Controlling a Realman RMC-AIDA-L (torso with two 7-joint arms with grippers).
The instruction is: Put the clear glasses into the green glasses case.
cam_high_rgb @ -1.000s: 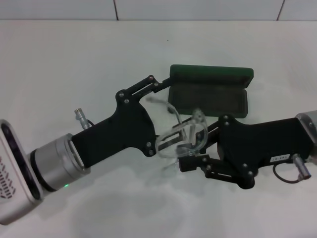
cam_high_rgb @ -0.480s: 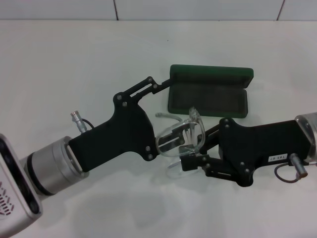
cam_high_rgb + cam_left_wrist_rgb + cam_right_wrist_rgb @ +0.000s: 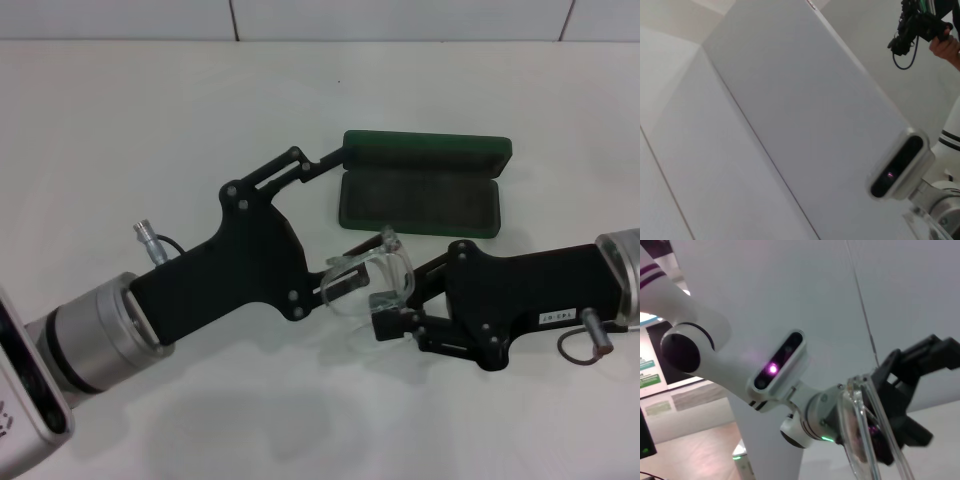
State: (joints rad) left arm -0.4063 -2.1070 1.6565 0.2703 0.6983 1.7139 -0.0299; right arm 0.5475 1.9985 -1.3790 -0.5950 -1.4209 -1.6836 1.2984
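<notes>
You had one pair of clear glasses [image 3: 368, 282] in view, counted from the head camera, and one green glasses case [image 3: 420, 183] lying open on the one white table [image 3: 150, 120]. Two grippers showed there: one left gripper [image 3: 330, 230] and one right gripper [image 3: 385, 305]. In the left wrist view you could also count one person's hand [image 3: 943, 47], gripping one black device [image 3: 917, 25] far off in the background.

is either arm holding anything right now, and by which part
The right end effector holds the clear glasses at the lens, just in front of the open green case. The left end effector is open and holds nothing.
</notes>
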